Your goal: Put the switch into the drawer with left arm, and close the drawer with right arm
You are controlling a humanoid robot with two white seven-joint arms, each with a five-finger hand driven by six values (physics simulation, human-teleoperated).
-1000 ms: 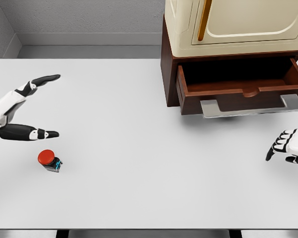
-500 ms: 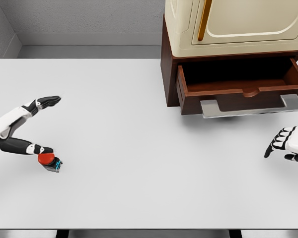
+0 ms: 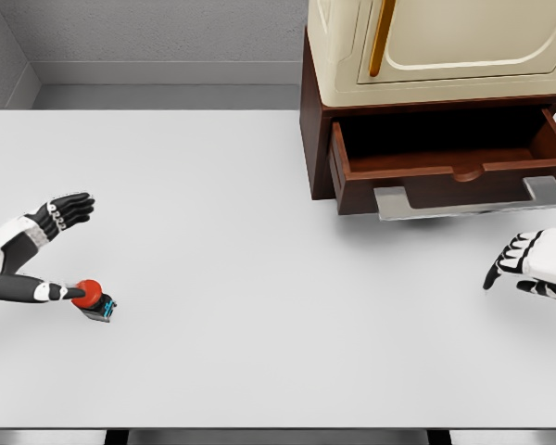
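Observation:
The switch [image 3: 94,298], a red round button on a small dark and teal base, sits on the white table [image 3: 259,278] near its left front. My left hand [image 3: 80,248] is open right beside it. Its thumb lies low against the red cap from the left, and the other fingers [image 3: 68,208] are held well above and behind. The brown drawer [image 3: 449,167] stands pulled open at the right back, its inside dark with nothing showing in it. My right hand [image 3: 519,264] hovers open over the table at the right edge, in front of the drawer.
The drawer belongs to a brown base carrying a cream cabinet [image 3: 435,46] with an orange handle. A flat metal handle [image 3: 468,200] juts out from the drawer front towards me. A grey wall runs behind the table.
My left hand has dropped and drawn back left, bringing its thumb against the switch's cap. My right hand has slid a little left. The switch has not moved.

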